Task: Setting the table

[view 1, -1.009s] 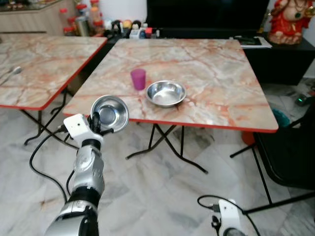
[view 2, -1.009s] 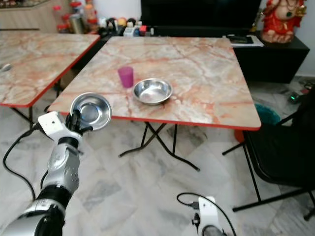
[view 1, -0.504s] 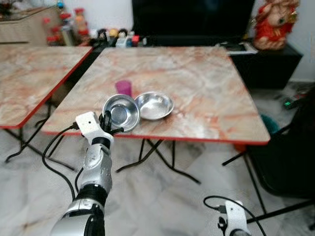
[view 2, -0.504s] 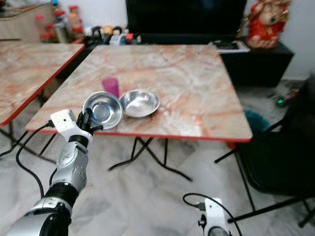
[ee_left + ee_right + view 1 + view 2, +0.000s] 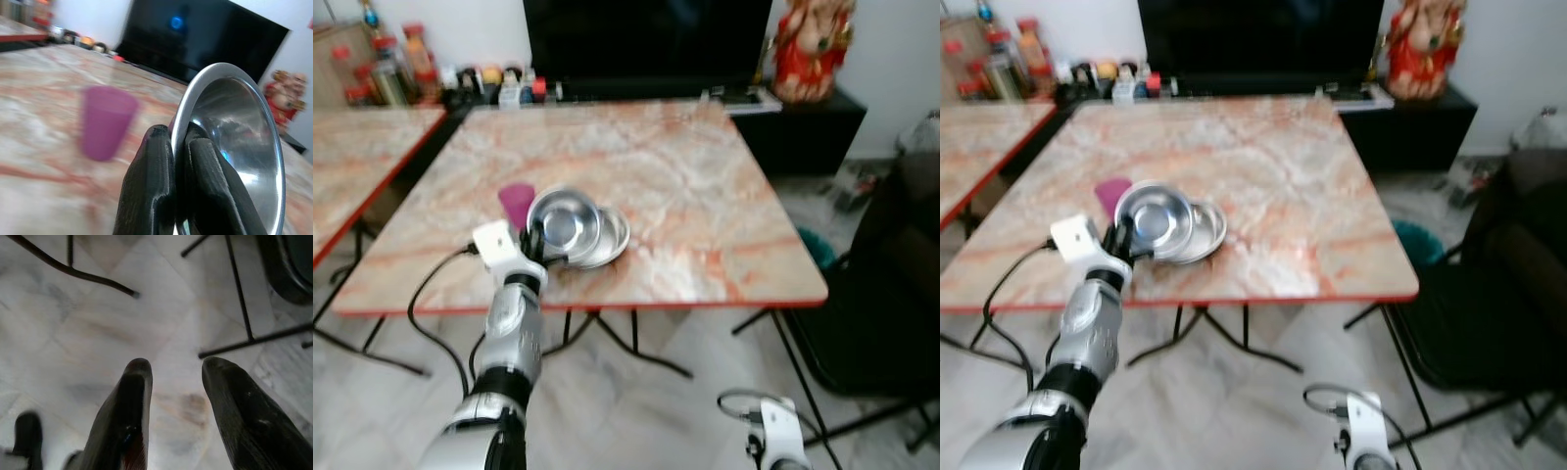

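Observation:
My left gripper (image 5: 532,238) is shut on the rim of a small steel bowl (image 5: 561,224), held tilted above the near part of the marble table (image 5: 705,196). In the left wrist view the black fingers (image 5: 156,181) pinch the bowl (image 5: 234,132) at its edge. A second steel bowl (image 5: 612,238) sits on the table just behind and right of the held one. A purple cup (image 5: 516,204) stands upright to the left of both bowls. My right gripper (image 5: 171,377) hangs well above the floor, open with nothing between its fingers.
A second marble table (image 5: 357,157) stands to the left. Bottles and jars (image 5: 391,78) line the back beside a dark TV (image 5: 646,44). A red figurine (image 5: 808,49) stands at the back right. A black chair (image 5: 891,294) sits right of the table.
The camera has come closer to the table and turned right. My left gripper has carried the steel bowl forward from the table's edge to above the tabletop, next to the other bowl.

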Tool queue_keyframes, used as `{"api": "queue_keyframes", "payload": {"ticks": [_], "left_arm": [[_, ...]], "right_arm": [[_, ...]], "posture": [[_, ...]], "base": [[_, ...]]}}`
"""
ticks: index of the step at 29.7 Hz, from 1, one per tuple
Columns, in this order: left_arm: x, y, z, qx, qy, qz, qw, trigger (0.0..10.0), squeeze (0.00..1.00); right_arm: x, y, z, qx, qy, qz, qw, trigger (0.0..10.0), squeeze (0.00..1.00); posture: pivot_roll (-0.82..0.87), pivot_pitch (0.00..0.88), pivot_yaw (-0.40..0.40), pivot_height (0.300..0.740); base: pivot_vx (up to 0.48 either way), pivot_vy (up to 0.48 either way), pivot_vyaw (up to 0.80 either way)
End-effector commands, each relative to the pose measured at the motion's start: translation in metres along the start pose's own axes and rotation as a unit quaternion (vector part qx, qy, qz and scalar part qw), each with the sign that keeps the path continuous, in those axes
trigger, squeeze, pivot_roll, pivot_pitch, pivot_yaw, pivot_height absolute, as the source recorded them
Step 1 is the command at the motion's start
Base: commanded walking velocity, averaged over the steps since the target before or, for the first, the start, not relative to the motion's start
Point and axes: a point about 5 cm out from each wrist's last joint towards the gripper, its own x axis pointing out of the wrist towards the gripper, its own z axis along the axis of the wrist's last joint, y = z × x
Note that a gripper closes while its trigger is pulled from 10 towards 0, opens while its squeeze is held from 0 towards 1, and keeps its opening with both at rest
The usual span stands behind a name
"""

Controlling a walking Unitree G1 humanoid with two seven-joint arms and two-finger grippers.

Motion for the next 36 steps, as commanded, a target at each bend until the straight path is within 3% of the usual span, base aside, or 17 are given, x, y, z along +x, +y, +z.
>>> {"api": "queue_keyframes", "payload": {"ticks": [1, 19, 26, 33, 35, 36], "left_arm": [[0.003, 0.006, 0.007, 0.008, -0.010, 0.007, 1.000, 10.0, 0.00], [0.002, -0.007, 0.004, -0.002, -0.003, -0.029, 1.000, 10.0, 0.00], [-0.003, -0.033, -0.009, -0.066, 0.040, -0.125, 0.989, 10.0, 0.00], [-0.003, -0.032, -0.006, -0.091, 0.038, -0.119, 0.988, 10.0, 0.00], [-0.004, -0.030, -0.005, -0.111, 0.039, -0.115, 0.986, 10.0, 0.00], [-0.004, -0.028, -0.005, -0.144, 0.043, -0.108, 0.983, 10.0, 0.00]], "right_arm": [[0.000, 0.009, 0.003, 0.008, -0.007, 0.011, 1.000, 10.0, 0.00], [0.000, 0.009, 0.002, 0.001, -0.010, 0.012, 1.000, 10.0, 0.00], [0.000, 0.009, 0.001, -0.002, -0.009, 0.012, 1.000, 10.0, 0.00], [-0.001, 0.009, -0.001, 0.000, -0.008, 0.011, 1.000, 10.0, 0.00], [-0.001, 0.009, -0.002, 0.001, -0.007, 0.011, 1.000, 10.0, 0.00], [-0.002, 0.009, -0.005, 0.001, -0.005, 0.012, 1.000, 10.0, 0.00]], "posture": [[0.03, 0.000, 0.014, 0.740], [0.03, 0.000, 0.012, 0.740], [0.03, 0.000, 0.016, 0.740], [0.03, 0.000, 0.017, 0.740], [0.03, 0.000, 0.019, 0.740], [0.04, 0.000, 0.021, 0.740]], "base": [[0.341, 0.000, 0.00], [0.340, 0.000, 0.00], [0.000, 0.000, 0.00], [0.000, 0.000, 0.00], [0.000, 0.000, 0.00], [0.000, 0.000, 0.00]]}}
